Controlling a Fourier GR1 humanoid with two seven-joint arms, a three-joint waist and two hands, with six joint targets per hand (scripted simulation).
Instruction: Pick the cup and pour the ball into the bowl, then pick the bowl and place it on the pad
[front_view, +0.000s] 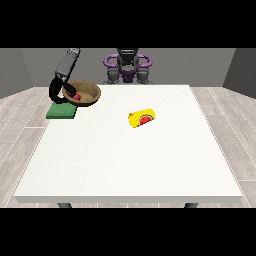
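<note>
Table (130, 160) was seen filling frame centre. Bowl (89, 93) was held at upper left, tilted, overhanging pad's right end; whether it touched pad could not be told. Pad (61, 111) lay just below-left of bowl, long axis left-right. Hand at view's left (59, 90) was curled round bowl's left rim; it alone was near. Other hand was not seen. Cup (142, 118) lay on side at centre, well apart. Ball (77, 95) was seen inside bowl. Pour judged done; short move down-left onto pad was judged remaining.
</note>
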